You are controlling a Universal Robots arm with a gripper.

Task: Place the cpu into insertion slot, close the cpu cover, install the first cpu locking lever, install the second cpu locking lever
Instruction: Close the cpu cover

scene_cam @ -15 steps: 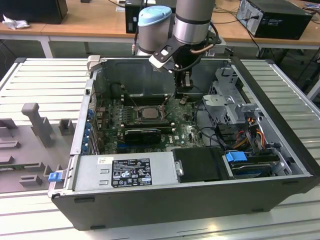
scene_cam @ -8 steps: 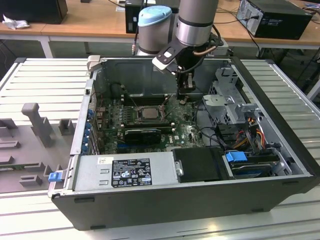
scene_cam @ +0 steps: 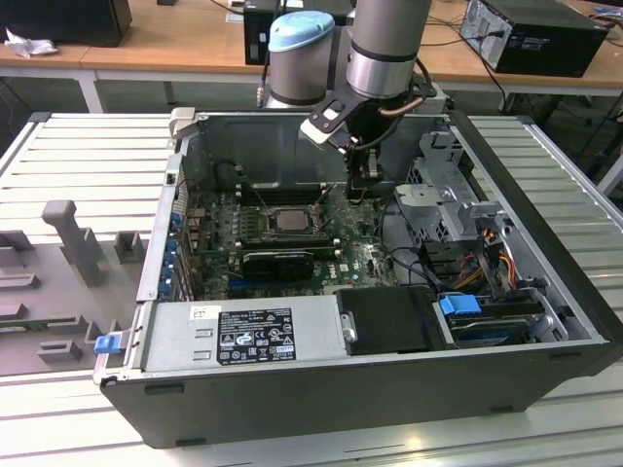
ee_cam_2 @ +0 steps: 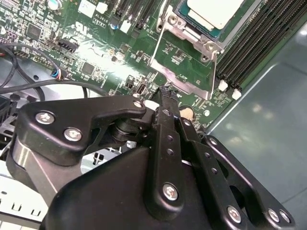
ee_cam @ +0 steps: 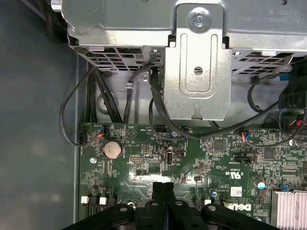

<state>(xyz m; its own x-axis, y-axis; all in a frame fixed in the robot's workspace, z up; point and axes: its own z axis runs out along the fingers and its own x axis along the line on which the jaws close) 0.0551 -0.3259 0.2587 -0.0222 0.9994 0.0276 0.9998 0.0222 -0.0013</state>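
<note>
At the exterior view's left, grey moulded fixtures [scene_cam: 60, 243] on the slatted table [scene_cam: 88, 146]. Next, the open computer case [scene_cam: 321, 399], a silver power supply [scene_cam: 243, 336] along its front edge and the green motherboard [scene_cam: 216, 238] on its floor. Near the middle of that board, the cpu [scene_cam: 289, 220], pale metal top up, seated in the insertion slot [ee_cam_2: 194, 29]. In the second wrist view, the cpu cover [ee_cam_2: 160, 45] lying open off the slot's edge on the gripper's side, green board visible through its cut-out centre. Just to the right of the slot, the gripper [scene_cam: 362, 185], pointed down close over the board, fingers [ee_cam: 157, 189] pressed together with nothing between them, tip near the open cover's outer edge; contact there impossible to tell. In the first wrist view, a coin cell [ee_cam: 112, 149] near the tip. Farther right, a grey drive cage [scene_cam: 438, 180] along the case's right wall, bundled cables [scene_cam: 487, 263] and a blue clip [scene_cam: 459, 304] toward the front right corner.
</note>
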